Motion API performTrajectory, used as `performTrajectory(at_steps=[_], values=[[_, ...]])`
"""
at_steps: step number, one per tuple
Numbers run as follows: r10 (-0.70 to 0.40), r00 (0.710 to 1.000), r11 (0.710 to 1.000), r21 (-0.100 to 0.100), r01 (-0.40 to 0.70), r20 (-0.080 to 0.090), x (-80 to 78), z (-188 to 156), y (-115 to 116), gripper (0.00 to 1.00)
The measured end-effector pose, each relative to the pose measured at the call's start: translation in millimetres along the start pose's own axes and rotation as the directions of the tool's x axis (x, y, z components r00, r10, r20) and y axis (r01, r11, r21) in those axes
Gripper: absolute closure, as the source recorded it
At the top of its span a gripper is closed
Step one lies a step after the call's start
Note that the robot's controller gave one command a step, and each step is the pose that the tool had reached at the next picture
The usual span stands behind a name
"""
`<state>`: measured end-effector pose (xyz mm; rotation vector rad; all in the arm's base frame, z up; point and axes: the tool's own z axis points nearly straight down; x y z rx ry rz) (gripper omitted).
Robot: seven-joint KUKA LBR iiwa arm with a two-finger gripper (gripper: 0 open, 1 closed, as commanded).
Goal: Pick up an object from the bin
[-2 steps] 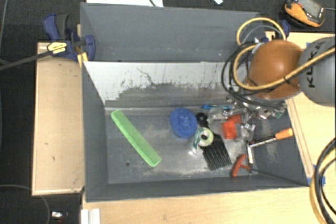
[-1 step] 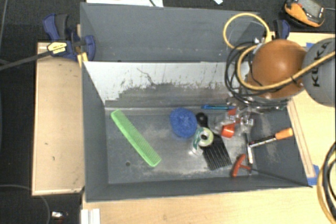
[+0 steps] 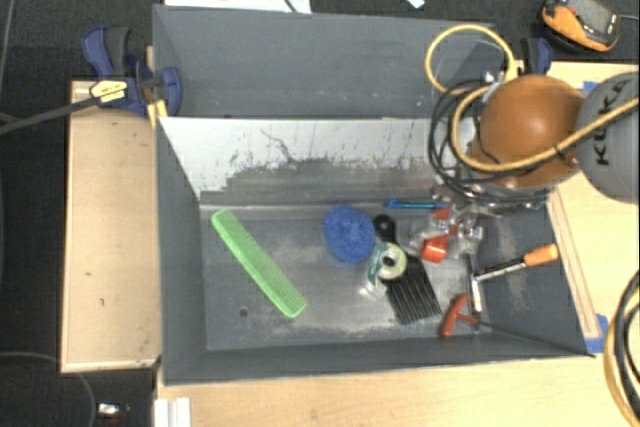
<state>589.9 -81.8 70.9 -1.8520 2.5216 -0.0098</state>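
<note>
Gripper (image 3: 455, 227): low in the right part of the grey metal bin (image 3: 300, 65); I cannot tell whether it is apart or together.
Nearest thing: small orange-red piece (image 3: 432, 249), just beside the gripper, toward the view's lower left.
Other neighbour: silver tool with orange handle (image 3: 512, 264), lower right, long axis roughly left-right.
Likely need: a slight shift toward one of them.

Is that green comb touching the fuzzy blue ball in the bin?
Apart. The camera view shows a strip of bare bin floor between the green comb and the blue ball.
</note>
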Motion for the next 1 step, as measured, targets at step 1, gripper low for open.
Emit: performTrajectory(at_steps=[1], values=[[0.002,1.0,1.0,-0.008,-0.002,-0.001,-0.3,-26.4,2.0,1.0]])
